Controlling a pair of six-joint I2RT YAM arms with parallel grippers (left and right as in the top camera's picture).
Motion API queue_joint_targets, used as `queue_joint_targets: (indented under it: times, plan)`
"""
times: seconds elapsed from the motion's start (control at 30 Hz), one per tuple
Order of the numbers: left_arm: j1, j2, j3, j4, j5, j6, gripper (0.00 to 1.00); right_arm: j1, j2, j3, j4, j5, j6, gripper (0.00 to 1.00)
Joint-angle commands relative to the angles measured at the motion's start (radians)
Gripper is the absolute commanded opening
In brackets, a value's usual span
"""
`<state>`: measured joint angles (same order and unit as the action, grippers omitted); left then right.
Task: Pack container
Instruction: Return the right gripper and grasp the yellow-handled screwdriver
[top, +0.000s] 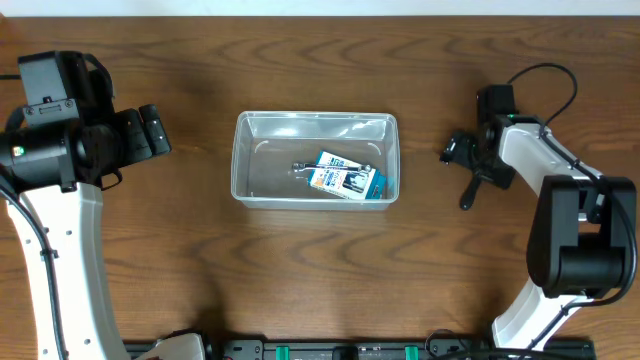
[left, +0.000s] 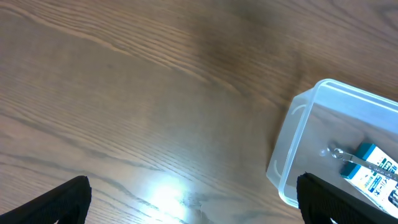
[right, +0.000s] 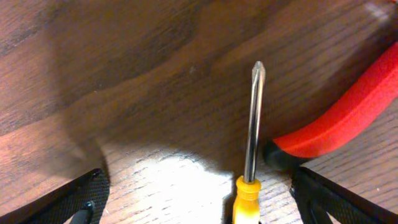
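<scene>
The clear plastic container (top: 240, 160) stands mid-table. It holds a blue and white packet (top: 345, 178) with a small metal tool (top: 300, 167) lying across it. In the left wrist view the container's corner (left: 292, 134) and the packet (left: 373, 173) show at the right. My left gripper (top: 152, 130) is open and empty over bare wood left of the container (left: 193, 202). My right gripper (top: 462, 160) is open, right of the container. Between its fingers (right: 199, 199) lies a screwdriver (right: 252, 124) with a yellow handle, nearer the right finger, not gripped.
A red curved tool handle (right: 348, 118) lies on the table just right of the screwdriver's shaft, close to the right finger. A dark, narrow object (top: 468, 195) sticks out below the right gripper. The table is dark wood.
</scene>
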<state>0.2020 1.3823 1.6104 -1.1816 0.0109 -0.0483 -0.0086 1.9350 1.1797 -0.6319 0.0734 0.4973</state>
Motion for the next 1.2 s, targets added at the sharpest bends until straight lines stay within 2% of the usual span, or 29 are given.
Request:
queue_joint_targets:
  times: [0.0,0.17,0.47,0.6,0.83,0.97,1.07,1.17]
  plan:
    - [0.005,0.004,-0.004,-0.002,-0.016,-0.001,0.98,0.003,0.048,-0.068,-0.011,-0.048,0.048,0.95]
    - [0.005,0.004,-0.004,-0.003,-0.016,-0.001,0.98,0.003,0.048,-0.068,-0.021,-0.064,0.048,0.88]
    - [0.005,0.004,-0.004,-0.003,-0.016,-0.001,0.98,0.003,0.048,-0.068,-0.058,-0.101,0.075,0.56]
    - [0.005,0.004,-0.004,-0.003,-0.016,-0.001,0.98,0.003,0.048,-0.068,-0.06,-0.105,0.075,0.39]
    - [0.005,0.004,-0.004,-0.003,-0.016,-0.001,0.98,0.003,0.048,-0.068,-0.059,-0.105,0.075,0.35]
    - [0.005,0.004,-0.004,-0.003,-0.016,-0.001,0.98,0.003,0.048,-0.068,-0.052,-0.105,0.074,0.23]
    - [0.005,0.004,-0.004,-0.003,-0.016,-0.001,0.98,0.003,0.048,-0.068,-0.046,-0.105,0.074,0.2]
    - [0.005,0.004,-0.004,-0.003,-0.016,-0.001,0.98,0.003,0.047,-0.068,-0.032,-0.106,0.073,0.14]
